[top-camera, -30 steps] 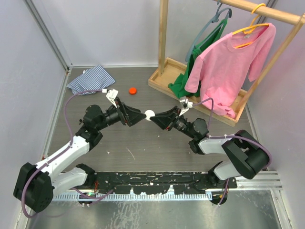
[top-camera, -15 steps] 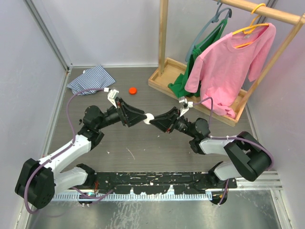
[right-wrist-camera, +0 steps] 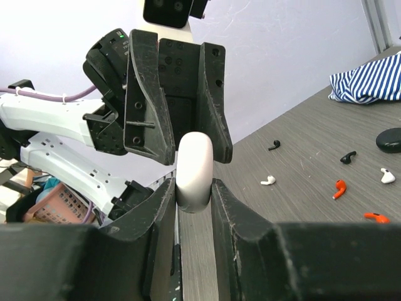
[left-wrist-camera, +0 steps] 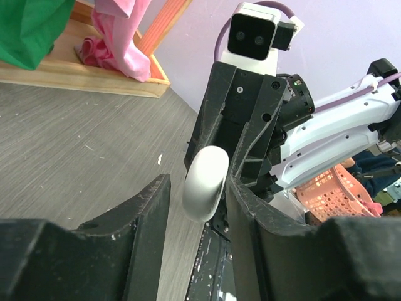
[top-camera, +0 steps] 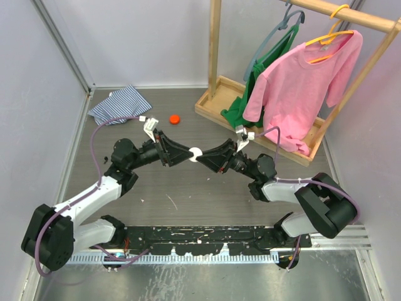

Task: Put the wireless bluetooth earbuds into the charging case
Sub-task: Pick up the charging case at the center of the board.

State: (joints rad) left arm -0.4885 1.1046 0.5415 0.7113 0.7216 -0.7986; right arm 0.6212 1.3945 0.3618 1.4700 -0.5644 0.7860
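**Ana:** Where did you have the case just then?

**Me:** I had the small white rounded plastic charging case [right-wrist-camera: 194, 169] up in the air over the middle of the grey wood-grain table [right-wrist-camera: 313, 135], with both arms meeting nose to nose on it. My right gripper [right-wrist-camera: 193, 188] was clamped on it, a finger pressed to each flank.

**Ana:** And the left?

**Me:** My left gripper [left-wrist-camera: 197, 188] straddled the same case from the other side. In its own wrist view one finger touched the shell, while a slit of floor showed between the shell and the other finger. I read that as jaws parted around it, not biting.

**Ana:** The buds?

**Me:** The tiny bean-shaped plastic earbuds [right-wrist-camera: 339, 188], black, white and red-orange, lay scattered on the table, well apart from the case. They were near a dark round puck [right-wrist-camera: 390, 139] and a crumpled blue-striped cloth [right-wrist-camera: 369, 78]. None was in either gripper.

**Ana:** So which step was that?

**Me:** By my reckoning it was early, readying the case, with no bud seated. I could see no open lid. The lid seam was hidden from me.

**Ana:** What did the next move need?

**Me:** It needed one firm hold while the other jaws worked the lid open. The shell looked smooth and rounded, so I judged a slip likely. After that the case had to sit wells-up on the table, leaving a gripper free for a delicate pinch on one bud.
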